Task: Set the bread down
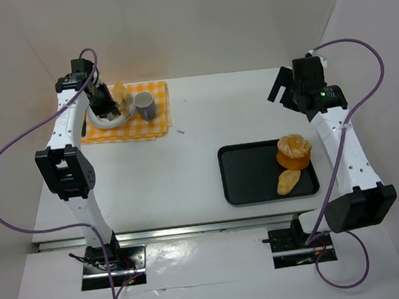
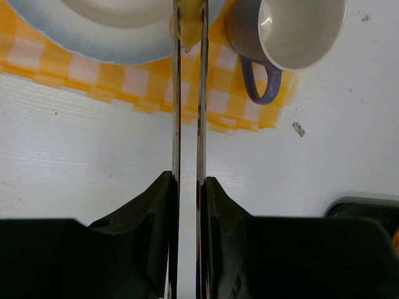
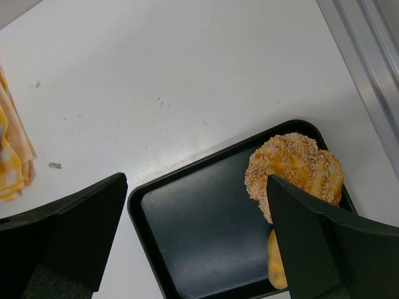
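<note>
left hand (image 1: 108, 102), ten o'clock on the counter (image 1: 203, 114), pinches nearly shut on the bread (image 1: 120, 91) above the plate (image 1: 98, 122) — let go tilted, it may topple onto the mug (image 1: 145, 105); right hand (image 1: 285, 88) gapes, empty.

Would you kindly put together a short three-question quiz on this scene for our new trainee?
1. True or false: the mug stands on the tray.
2. How do the jaws of the right gripper stand? A: open, holding nothing. B: shut on the mug. C: shut on the tray.
3. Fill in the blank: the left gripper holds the bread over the ____.

Key: 1 false, it stands on the checked cloth; 2 A; 3 plate.
</note>
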Tool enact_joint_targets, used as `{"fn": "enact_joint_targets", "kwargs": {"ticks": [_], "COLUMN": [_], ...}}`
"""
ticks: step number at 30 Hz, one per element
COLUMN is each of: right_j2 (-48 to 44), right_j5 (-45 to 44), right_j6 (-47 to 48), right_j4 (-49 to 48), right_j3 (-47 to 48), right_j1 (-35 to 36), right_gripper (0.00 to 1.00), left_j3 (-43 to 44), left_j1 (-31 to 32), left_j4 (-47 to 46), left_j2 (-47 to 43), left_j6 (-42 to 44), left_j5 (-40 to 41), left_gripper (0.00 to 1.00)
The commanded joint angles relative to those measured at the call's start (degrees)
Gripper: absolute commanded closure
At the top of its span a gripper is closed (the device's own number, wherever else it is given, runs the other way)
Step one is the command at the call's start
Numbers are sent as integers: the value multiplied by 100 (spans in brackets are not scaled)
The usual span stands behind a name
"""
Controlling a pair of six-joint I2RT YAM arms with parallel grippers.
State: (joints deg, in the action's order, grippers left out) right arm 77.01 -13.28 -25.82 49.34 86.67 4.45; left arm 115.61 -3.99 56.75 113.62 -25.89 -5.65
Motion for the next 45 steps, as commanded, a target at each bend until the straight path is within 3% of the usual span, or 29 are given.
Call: {"fn": "enact_joint_targets", "kwargs": {"ticks": [1,5,7,11,26,29,34,39,45], "right_j2": [24,77,77,77,130,130,77,77,-46], "right_j5": [-78,-26,-26,27,132,132,141,203,97], "right_j6": [7,7,7,7,7,7,7,7,7], "right_j4": [-30,-30,-30,-82,-83,-83,-197,-197,-197], "right_j3": [174,174,174,174,174,174,174,174,122], "right_j1": [-14,-14,-14,-14,-14,-14,-14,-14,-14], "right_gripper": [0,0,0,0,0,0,0,0,0], "left_j3": [102,102,102,102,638,78,-1407,-2234,-3167], "left_j1": [30,30,30,30,144,459,1899,2911,3255], "left_j4": [-244,-182,-182,-121,178,-171,-1236,-1429,-1825], "left_j2": [-60,54,-6,-164,-1270,-2024,-3081,-3013,-2671], "left_j6": [-65,-65,-65,-65,-4,382,848,840,726], "left_j5": [-77,-77,-24,29,345,66,-455,-305,-349], "left_gripper": [67,59,48,38,42,43,43,45,45]}}
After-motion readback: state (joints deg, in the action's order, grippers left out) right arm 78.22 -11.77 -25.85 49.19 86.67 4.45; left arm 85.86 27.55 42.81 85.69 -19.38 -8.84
